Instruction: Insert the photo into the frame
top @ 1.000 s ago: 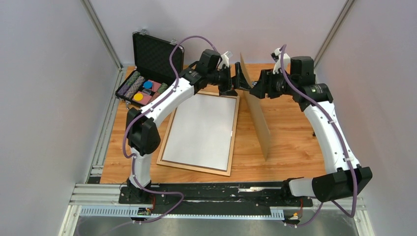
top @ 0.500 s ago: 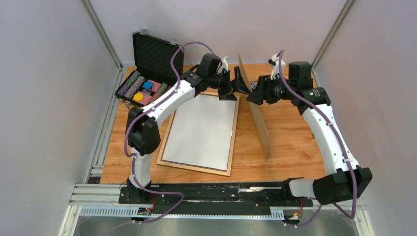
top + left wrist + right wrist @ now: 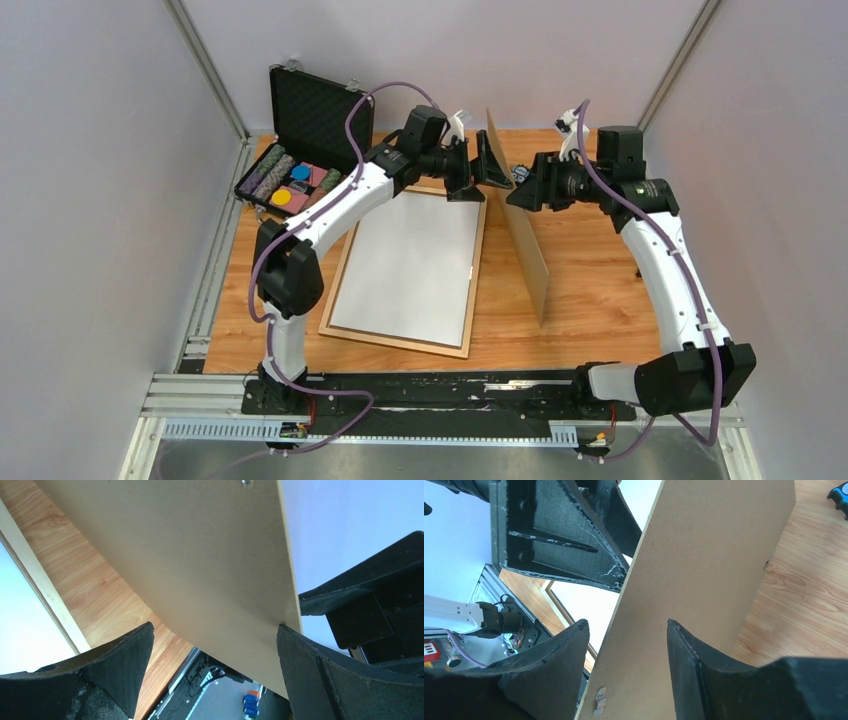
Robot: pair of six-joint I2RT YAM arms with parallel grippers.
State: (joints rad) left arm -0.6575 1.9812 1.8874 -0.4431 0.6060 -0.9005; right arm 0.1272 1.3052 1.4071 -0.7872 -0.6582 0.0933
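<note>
Photo first: how will it handle?

Light, thin and limp, I'd judge, and quick to crease or smudge. The white sheet lying inside the frame looks like its plain back, face down, though I can't confirm that. It lies flat on the table, below the left pincer and back toward that arm's base.

Where would you take hold?

At the white border, near a corner, with a light pinch. Lying flat within the moulding, it offers little edge to get under. The frame itself looks stiff and light, and is best taken by a rail.

And the pincers?

The left pincer is spread wide and grasps nothing. An edge of the upright backing board runs across its gap, the board's corner at or against one side of it.

The right?

The right pincer is set narrower and straddles the same board, facing the left pincer across it. Whether it presses the board or merely flanks it, I cannot tell. The board stands on its long edge beneath both pincers, its foot on the table just beside the frame.
</note>
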